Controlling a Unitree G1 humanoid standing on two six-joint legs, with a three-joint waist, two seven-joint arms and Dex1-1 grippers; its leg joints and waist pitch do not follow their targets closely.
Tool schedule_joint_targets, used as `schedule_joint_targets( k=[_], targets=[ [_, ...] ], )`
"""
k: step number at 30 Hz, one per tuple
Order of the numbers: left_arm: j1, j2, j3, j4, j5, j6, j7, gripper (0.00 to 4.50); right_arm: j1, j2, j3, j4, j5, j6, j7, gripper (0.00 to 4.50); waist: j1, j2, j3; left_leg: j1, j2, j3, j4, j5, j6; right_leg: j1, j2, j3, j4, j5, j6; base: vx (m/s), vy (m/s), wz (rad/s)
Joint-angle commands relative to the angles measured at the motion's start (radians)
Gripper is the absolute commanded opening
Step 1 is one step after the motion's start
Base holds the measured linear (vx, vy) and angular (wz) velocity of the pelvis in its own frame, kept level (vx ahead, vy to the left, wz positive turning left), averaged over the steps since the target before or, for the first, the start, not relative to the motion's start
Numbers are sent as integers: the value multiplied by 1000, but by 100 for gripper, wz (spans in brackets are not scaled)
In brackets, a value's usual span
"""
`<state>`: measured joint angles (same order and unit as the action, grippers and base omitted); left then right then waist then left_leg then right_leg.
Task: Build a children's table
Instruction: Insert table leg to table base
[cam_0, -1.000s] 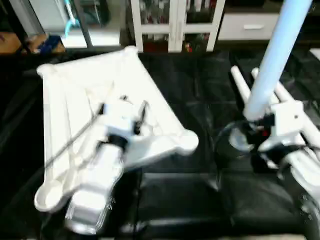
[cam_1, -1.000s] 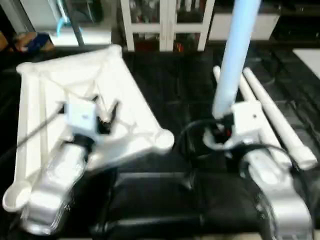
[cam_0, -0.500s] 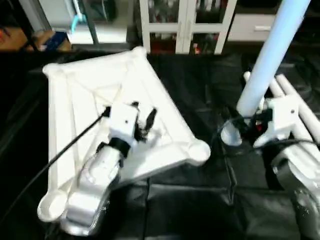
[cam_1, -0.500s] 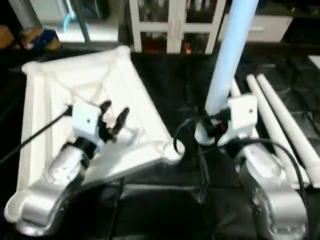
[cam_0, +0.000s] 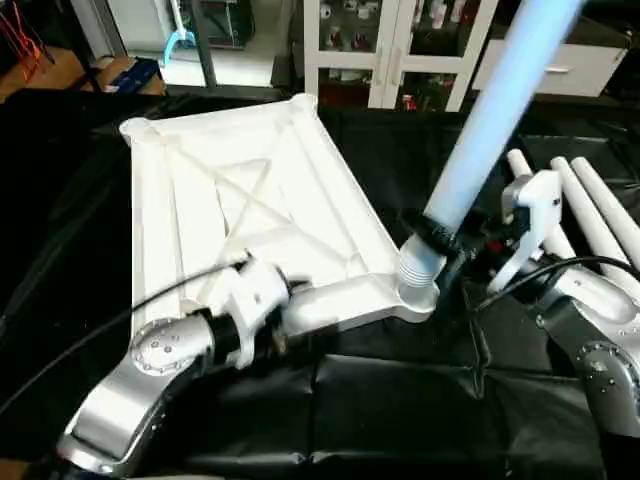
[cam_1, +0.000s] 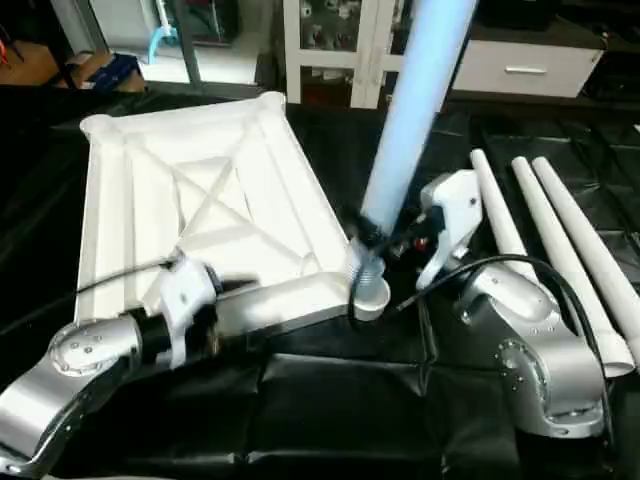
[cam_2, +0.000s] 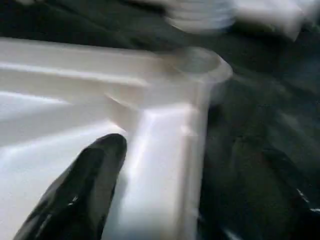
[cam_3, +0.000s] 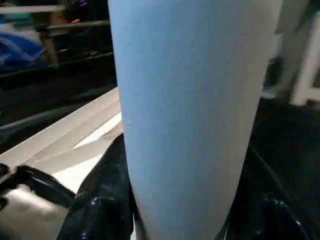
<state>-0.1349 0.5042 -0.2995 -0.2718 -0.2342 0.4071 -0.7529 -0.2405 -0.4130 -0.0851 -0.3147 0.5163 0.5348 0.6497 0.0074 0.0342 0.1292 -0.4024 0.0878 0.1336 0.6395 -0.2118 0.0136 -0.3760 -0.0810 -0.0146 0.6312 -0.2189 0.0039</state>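
I have the children's table top (cam_0: 250, 200) lying upside down on the black-covered table (cam_0: 400, 420), its X-ribbed underside facing up and a round socket at each corner I can make out. My right claw (cam_0: 440, 245) is clamped on a leg (cam_0: 490, 120), gripping it near its lower end. The leg stands nearly upright, leaning a little, with its ribbed end still short of the near right corner socket (cam_0: 418, 298); it has not gone in yet. My left claw (cam_2: 165, 200) sits at the near edge of the top, just beside that same corner, one black finger (cam_2: 82, 192) over the inner panel, its fingers spread apart either side of the rim. Three more legs (cam_1: 560, 260) lie side by side on the black cover to the right.
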Motion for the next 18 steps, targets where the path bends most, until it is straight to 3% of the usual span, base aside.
schedule_joint_targets(
  k=[1, 3, 5, 9, 10, 16, 17, 18],
  targets=[
    [-21, 4, -27, 27, 39, -16, -16, 419, -1, -13, 0, 13, 2, -21, 20, 187, 1, -4, -58, 29, 118, -51, -114, -217, 9, 21, -83, 40, -69, -59, -237, 0, 0, 0],
    [-40, -6, -37, 51, 53, -32, -13, 436, -1, -17, -8, 29, -2, -27, 27, 187, 2, -11, -65, 24, 117, -46, -110, -152, 40, 29, -85, 38, -64, 12, -254, 0, 0, 0],
    [-60, -21, -47, 61, 52, -32, -14, 436, -1, -20, -19, 43, -8, -37, 28, 187, 2, -13, -67, 26, 119, -38, -107, -104, 77, 28, -87, 35, -61, 65, -278, 0, 0, 0],
    [-117, -62, -89, 93, 58, -34, -25, 436, 11, -26, -53, 58, -9, -53, 19, 187, 8, -9, -67, 28, 122, -29, -108, -97, 101, 27, -88, 34, -63, 51, -296, 0, 0, 0],
    [-124, -66, -97, 99, 62, -31, -29, 436, 17, -31, -56, 54, -4, -54, 22, 187, 7, -11, -66, 28, 123, -29, -109, -100, 104, 27, -87, 34, -64, 46, -295, 0, 0, 0],
    [-135, -77, -127, 106, 58, -25, -73, 388, 52, -39, -69, 26, -12, -66, 8, 187, 7, -2, -64, 28, 127, -31, -116, -156, 88, 27, -88, 35, -70, 2, -297, 0, 0, 0],
    [-139, -74, -138, 106, 67, -27, -78, 365, 55, -38, -74, 23, -16, -71, 1, 187, 7, -4, -62, 28, 128, -31, -118, -168, 84, 26, -87, 36, -71, -8, -300, 0, 0, 0],
    [-141, -71, -146, 108, 76, -30, -80, 359, 56, -38, -76, 22, -17, -72, -3, 187, 7, 1, -61, 29, 128, -31, -119, -184, 75, 25, -87, 36, -73, -21, -298, 0, 0, 0]
  ],
)
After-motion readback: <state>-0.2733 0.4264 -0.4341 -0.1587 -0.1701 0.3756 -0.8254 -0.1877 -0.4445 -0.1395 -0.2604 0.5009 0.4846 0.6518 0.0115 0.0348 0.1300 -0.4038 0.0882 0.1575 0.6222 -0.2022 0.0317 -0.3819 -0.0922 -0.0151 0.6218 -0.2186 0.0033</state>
